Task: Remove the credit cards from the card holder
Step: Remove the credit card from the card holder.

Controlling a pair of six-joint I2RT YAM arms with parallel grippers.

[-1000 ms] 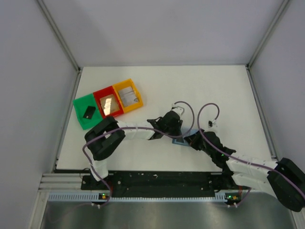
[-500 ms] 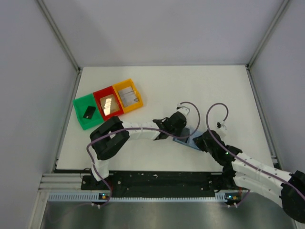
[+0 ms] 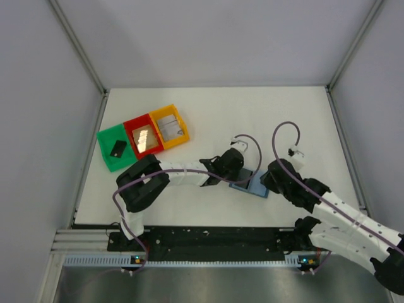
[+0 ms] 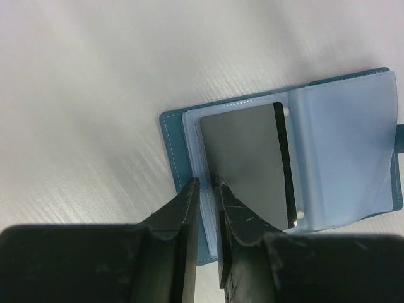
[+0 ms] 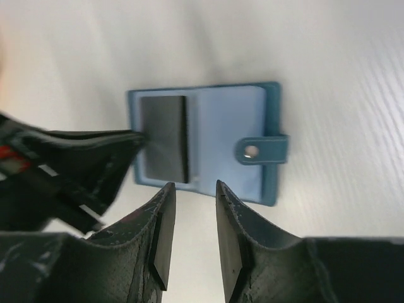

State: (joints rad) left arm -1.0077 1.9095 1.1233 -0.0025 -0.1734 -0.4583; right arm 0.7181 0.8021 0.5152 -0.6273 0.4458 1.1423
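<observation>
Evidently the pull was about to begin; the holder (image 4: 344, 151) lay spread open and flat on the counter (image 3: 252, 113) between the two arms, with its pale pockets facing up so a card could be slid out sideways. One dark card (image 4: 243, 161) sat over the panel nearer the left arm. The left end effector (image 4: 206, 189) was pressed almost together on that card's near edge, pinching it low against the counter; whether some of the pale sleeve was caught with it could not be told. The right end effector (image 5: 192, 196) hung just above the holder's other side, fingers spread and nothing between them; probably it was placed there to press the holder down while the card was drawn. The green tray (image 3: 107, 142), red tray (image 3: 136, 118) and yellow tray (image 3: 161, 109) stood side by side at the far left, each with something in it; likely the card's destination.
</observation>
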